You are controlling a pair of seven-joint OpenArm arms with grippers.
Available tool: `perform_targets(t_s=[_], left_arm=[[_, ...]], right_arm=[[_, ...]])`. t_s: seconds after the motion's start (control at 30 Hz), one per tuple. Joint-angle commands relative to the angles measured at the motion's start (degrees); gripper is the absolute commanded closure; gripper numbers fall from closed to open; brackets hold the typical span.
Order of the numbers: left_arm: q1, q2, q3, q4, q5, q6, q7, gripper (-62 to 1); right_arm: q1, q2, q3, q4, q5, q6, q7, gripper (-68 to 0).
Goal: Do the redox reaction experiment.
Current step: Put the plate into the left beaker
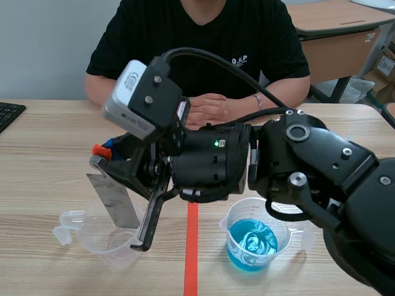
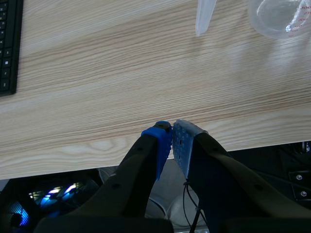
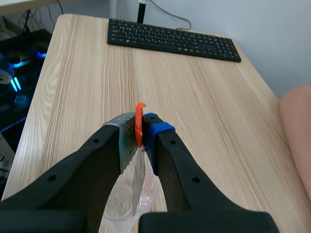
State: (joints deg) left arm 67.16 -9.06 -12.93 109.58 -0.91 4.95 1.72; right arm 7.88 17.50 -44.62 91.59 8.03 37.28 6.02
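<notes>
My right arm reaches across from the right, and its gripper [image 1: 103, 155] is shut on a grey metal sheet [image 1: 114, 198] with orange tape at its top. The sheet hangs tilted, its lower end at the mouth of an empty clear beaker [image 1: 105, 239]. In the right wrist view the sheet [image 3: 137, 179] runs down between the fingers of the right gripper [image 3: 140, 128] into that beaker [image 3: 116, 206]. A second beaker with blue liquid [image 1: 252, 243] stands right of the tape line. My left gripper [image 2: 171, 133] is shut on nothing above the table's near edge; the empty beaker [image 2: 282, 17] lies far ahead of it.
A person sits across the table with hands [image 1: 210, 108] folded on it; an arm [image 3: 296, 131] shows beside my right gripper. A black keyboard [image 1: 9, 114] lies at the far left, also visible as the keyboard [image 3: 172, 39] ahead of the right gripper.
</notes>
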Motion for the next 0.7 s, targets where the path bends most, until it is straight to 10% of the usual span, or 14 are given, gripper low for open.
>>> perform_targets(t_s=[0.0, 0.33, 0.67], left_arm=[[0.6, -0.2, -0.1, 0.2, 0.0, 0.3, -0.6, -5.7], [0.6, -0.2, -0.1, 0.2, 0.0, 0.3, -0.6, -5.7], [0.6, -0.2, -0.1, 0.2, 0.0, 0.3, -0.6, -5.7]], right_arm=[[0.7, -0.1, -0.2, 0.2, 0.0, -0.2, 1.0, -1.8], [0.7, -0.1, -1.6, -0.3, -2.6, -0.2, 1.0, -9.5], [0.2, -0.1, -2.0, -0.3, -2.5, 1.8, 2.6, -43.5]])
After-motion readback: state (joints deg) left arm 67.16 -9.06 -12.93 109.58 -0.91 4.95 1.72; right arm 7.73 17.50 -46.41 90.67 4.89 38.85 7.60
